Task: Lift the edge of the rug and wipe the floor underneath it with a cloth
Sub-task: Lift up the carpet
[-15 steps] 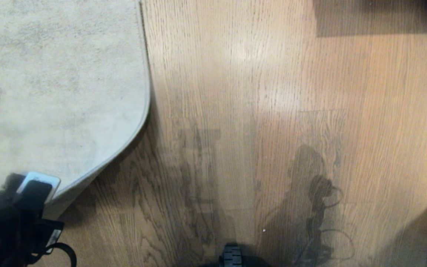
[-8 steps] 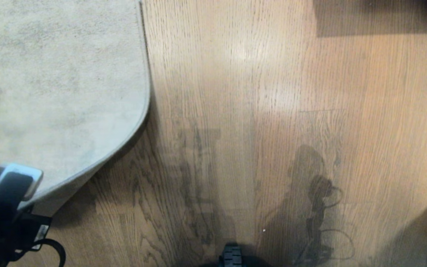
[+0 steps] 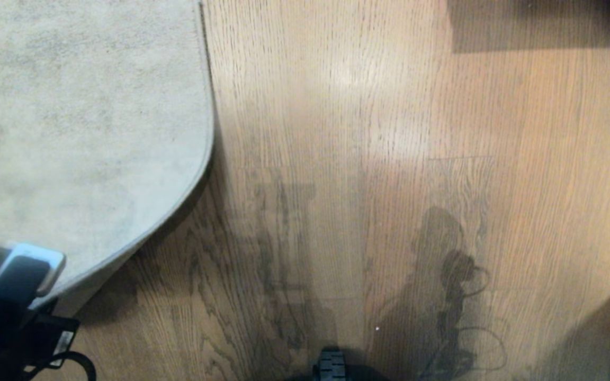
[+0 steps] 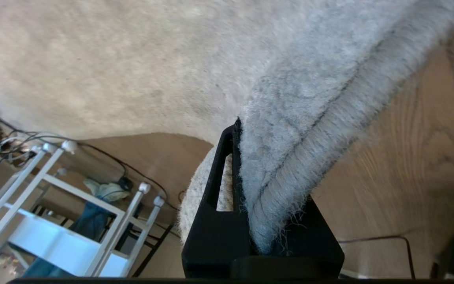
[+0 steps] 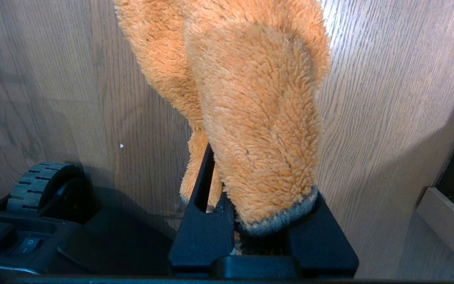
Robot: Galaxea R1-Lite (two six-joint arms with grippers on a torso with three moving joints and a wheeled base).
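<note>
Rug edge (image 4: 286, 173) sits clamped in our left claw (image 4: 258, 236), low at the left of the head view, the black fingers (image 4: 219, 165) pressed together on the thick, frayed grey border. We see the pale grey pile bunched and folded where the claw bites, and the border (image 3: 141, 241) raised off the floor (image 3: 368, 159), curving away toward the far side and throwing a dark shadow on the planks beneath it. The rest of the rug (image 3: 82, 116) lies flat across the upper left of our head view.

Our right claw (image 5: 264, 232), out of the head view, is closed on the cloth (image 5: 258, 118), a fluffy orange-tan rag with a dark grey trim at the pinched end; it hangs above bare floor (image 5: 369, 98) and does not touch the rug. A black wheel (image 5: 41, 181) of our base stands beside it, and a pale wooden ledge (image 5: 447, 221) sits at the edge of that view.

Brown wood-grain planks with dark streaks fill the space between the two claws. Beyond the rug, the left wrist view shows a white metal rack (image 4: 73, 213), blue fabric (image 4: 93, 221) and loose black cables (image 4: 105, 157).

We count one rug, one cloth, two claws, one wheel, one rack.
</note>
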